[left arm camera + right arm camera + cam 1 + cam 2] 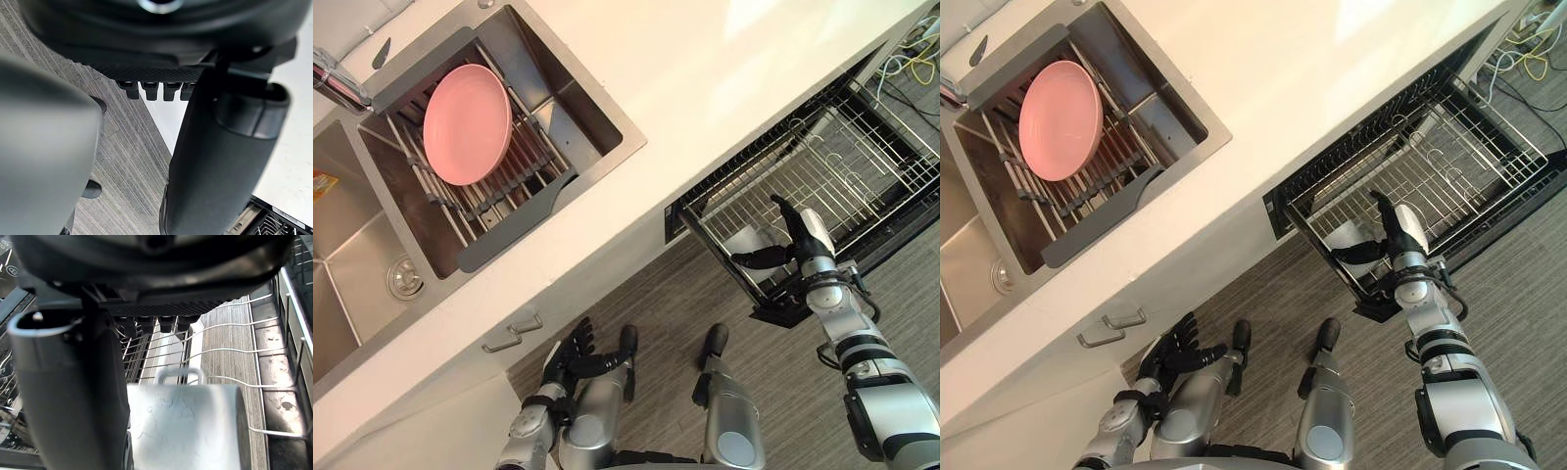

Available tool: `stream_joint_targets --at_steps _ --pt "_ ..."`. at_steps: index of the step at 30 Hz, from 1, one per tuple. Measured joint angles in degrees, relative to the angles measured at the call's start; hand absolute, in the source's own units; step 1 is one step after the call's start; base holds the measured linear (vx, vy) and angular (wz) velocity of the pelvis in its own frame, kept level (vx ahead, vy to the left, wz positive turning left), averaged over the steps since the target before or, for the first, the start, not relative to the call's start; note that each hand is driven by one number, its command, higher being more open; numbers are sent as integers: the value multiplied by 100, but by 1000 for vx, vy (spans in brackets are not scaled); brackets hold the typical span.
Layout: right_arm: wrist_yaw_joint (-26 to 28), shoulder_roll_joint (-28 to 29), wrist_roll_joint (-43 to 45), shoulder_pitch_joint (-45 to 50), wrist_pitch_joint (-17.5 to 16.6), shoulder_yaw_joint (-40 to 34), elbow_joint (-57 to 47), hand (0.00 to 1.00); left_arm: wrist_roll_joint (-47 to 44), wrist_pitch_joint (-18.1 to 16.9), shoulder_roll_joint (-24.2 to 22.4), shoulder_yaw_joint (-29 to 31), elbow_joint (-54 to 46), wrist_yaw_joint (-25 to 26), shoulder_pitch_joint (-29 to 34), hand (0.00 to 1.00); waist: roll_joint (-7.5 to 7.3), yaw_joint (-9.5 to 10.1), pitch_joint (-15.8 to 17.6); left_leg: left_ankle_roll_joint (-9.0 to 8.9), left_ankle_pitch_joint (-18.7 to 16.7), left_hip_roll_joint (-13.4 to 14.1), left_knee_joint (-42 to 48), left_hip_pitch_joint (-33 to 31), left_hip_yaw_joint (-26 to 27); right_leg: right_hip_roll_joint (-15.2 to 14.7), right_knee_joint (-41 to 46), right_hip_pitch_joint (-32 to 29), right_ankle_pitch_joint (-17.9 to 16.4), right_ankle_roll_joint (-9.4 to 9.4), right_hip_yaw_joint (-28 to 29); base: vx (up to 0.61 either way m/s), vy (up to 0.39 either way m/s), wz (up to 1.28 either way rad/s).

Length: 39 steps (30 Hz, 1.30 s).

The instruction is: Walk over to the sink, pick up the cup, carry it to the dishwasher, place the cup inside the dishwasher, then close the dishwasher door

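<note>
The right hand [806, 240] reaches out at about four o'clock over the pulled-out dishwasher rack [867, 162]. Its fingers are straight and its thumb spread wide, gripping nothing. The cup [186, 426] lies on its side on the rack wires just beside the thumb. From the head it is a pale shape, while the right wrist view makes out its handle. The left hand [570, 360] hangs loose-fingered at seven o'clock, below the worktop [724, 88].

The pale metal cup [186, 428] in the wire dishwasher rack [822, 176] is partly hidden behind the thumb of the right hand [811, 245] and cut off by the wrist view's edge.
</note>
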Motion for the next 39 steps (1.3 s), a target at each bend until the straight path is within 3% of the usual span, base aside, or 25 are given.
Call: stream_joint_targets --at_steps 5,9,16,24,31,36,39 --pt "-188 1 301 94 1 -359 -103 100 1 12 3 -3 23 -58 8 100 -10 -12 -4 -3 -3 15 -45 131 32 20 -28 118 -1 0 19 3 0 -1" --pt "-185 90 757 809 -123 -749 -912 100 5 11 28 -3 45 -107 94 100 -110 -40 -77 -4 -3 45 -225 454 53 73 -175 402 -3 3 32 26 -6 -6" --pt "322 1217 1711 2646 -421 -1327 -2784 100 207 48 124 34 248 -127 530 100 -538 -183 -999 -77 -39 161 -634 1028 133 250 -616 933 -6 9 52 95 -27 -8" --pt "1225 2258 2283 3953 -765 -1492 -3871 100 588 56 -28 304 431 -127 891 100 -585 -266 -1710 -112 -88 219 -865 1566 199 327 -821 1421 -36 41 85 26 -14 -6" --pt "1723 2972 2498 4641 -894 -1457 -4219 100 711 52 -157 668 519 -113 1040 100 -607 -307 -1880 -118 -84 255 -1071 2061 195 331 -822 1863 -126 80 59 -19 -4 0" --pt "2053 3088 2597 5063 -900 -1425 -4358 100 721 -33 -187 787 617 -95 1152 100 -588 -318 -1987 -142 -155 264 -1049 2253 177 274 -723 2115 -293 149 -83 3 17 14" --pt "2097 3155 2602 5413 -902 -1432 -4735 100 721 -46 -182 803 616 -110 1191 100 -597 -411 -2002 -84 -225 435 -983 2243 821 139 -239 2167 -652 221 -487 18 23 69"
